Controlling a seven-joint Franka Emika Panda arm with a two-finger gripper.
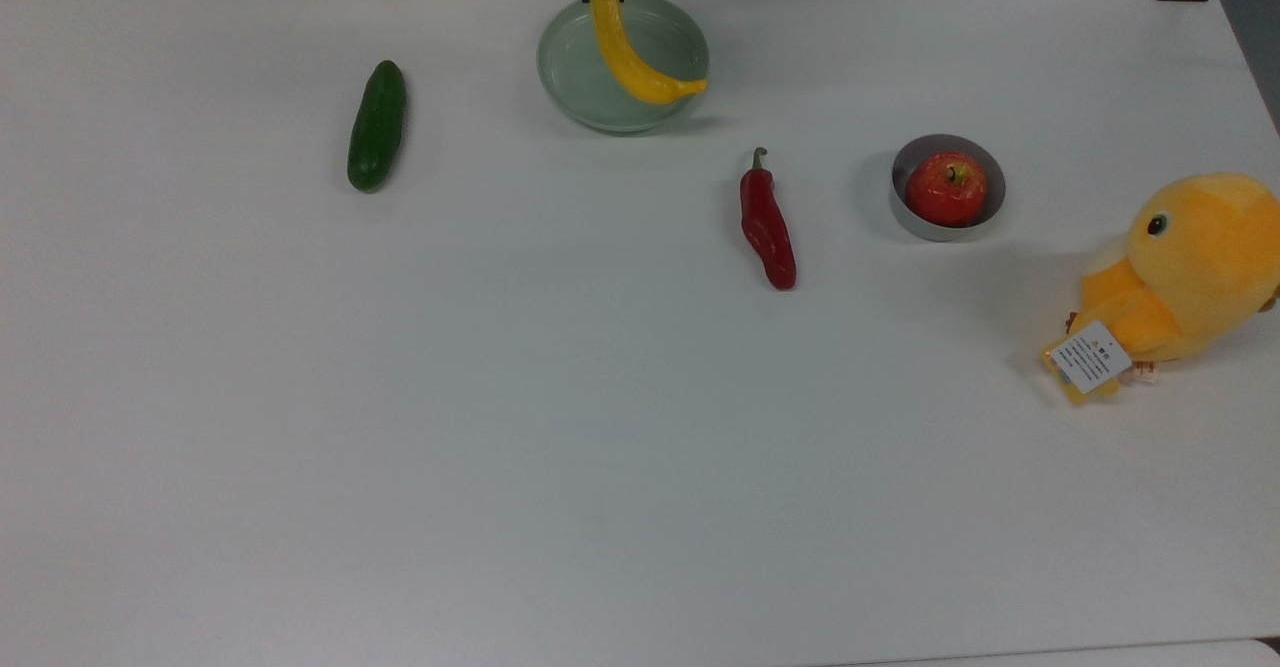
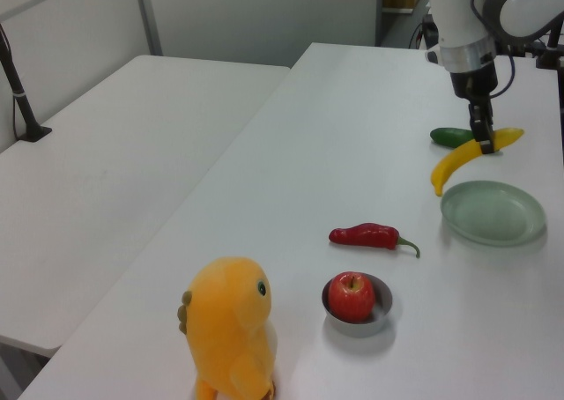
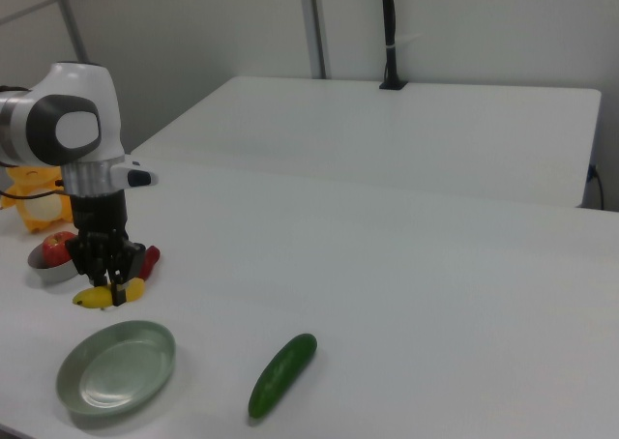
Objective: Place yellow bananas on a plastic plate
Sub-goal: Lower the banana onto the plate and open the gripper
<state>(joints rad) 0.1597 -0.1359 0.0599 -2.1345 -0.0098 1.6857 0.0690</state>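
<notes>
one slim curved yellow banana (image 1: 628, 52) hangs from your two-finger gripper (image 2: 482, 144), its fingers closed on the fruit near one end. in the left view the banana is in the air just beside the round pale green plastic plate (image 2: 493, 212); in the top view it overlaps the dish. you are in the carry step, i judge. next you need to bring it squarely over the plate, lower it and let go. the plate looks bare. the small grey round bowl (image 1: 918, 223) holds a red apple (image 1: 946, 188).
</notes>
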